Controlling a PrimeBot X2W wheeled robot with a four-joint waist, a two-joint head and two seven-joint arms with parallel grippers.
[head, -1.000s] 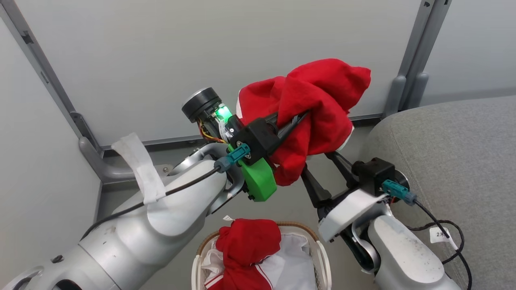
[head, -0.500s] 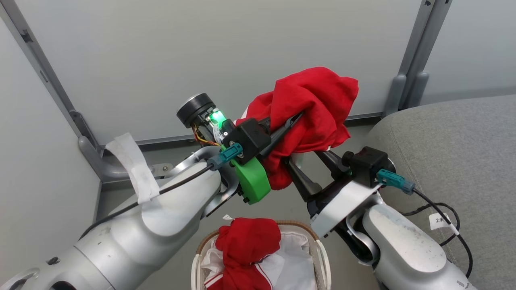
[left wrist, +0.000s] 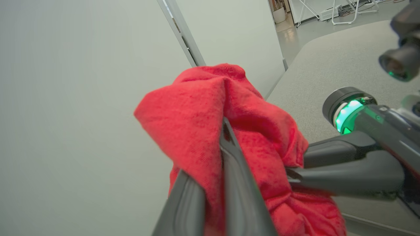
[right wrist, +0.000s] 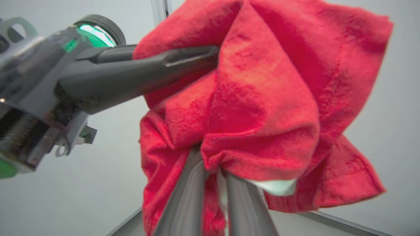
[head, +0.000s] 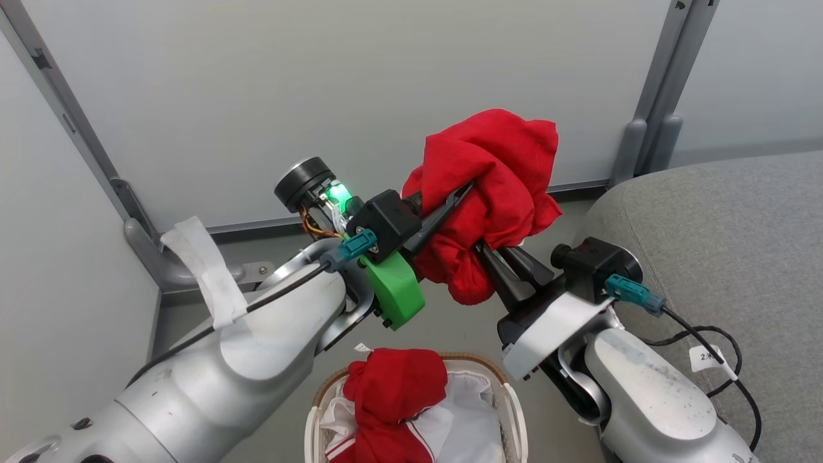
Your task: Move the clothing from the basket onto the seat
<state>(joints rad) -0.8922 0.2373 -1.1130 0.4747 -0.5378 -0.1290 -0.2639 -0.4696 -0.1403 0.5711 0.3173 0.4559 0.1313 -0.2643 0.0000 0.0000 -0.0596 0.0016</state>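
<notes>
Head view: the large grey upholstered seat [head: 707,225] lies right of the right gripper [head: 492,254]. The small tan-rimmed basket [head: 514,411] sits below both grippers and holds one red garment [head: 392,392]. Both arms reach up and inward.

Left wrist view: the left gripper [left wrist: 218,144] is clenched on a crumpled bright red fabric garment [left wrist: 197,114].

Right wrist view: the right gripper clamps that garment's bunched lower edge, beside a white panel [right wrist: 275,186].

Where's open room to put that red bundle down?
The seat is bare except a black cable at its near edge. Floor between basket and wall is open. Crowded: the basket, with another red garment, and around the held bundle.
</notes>
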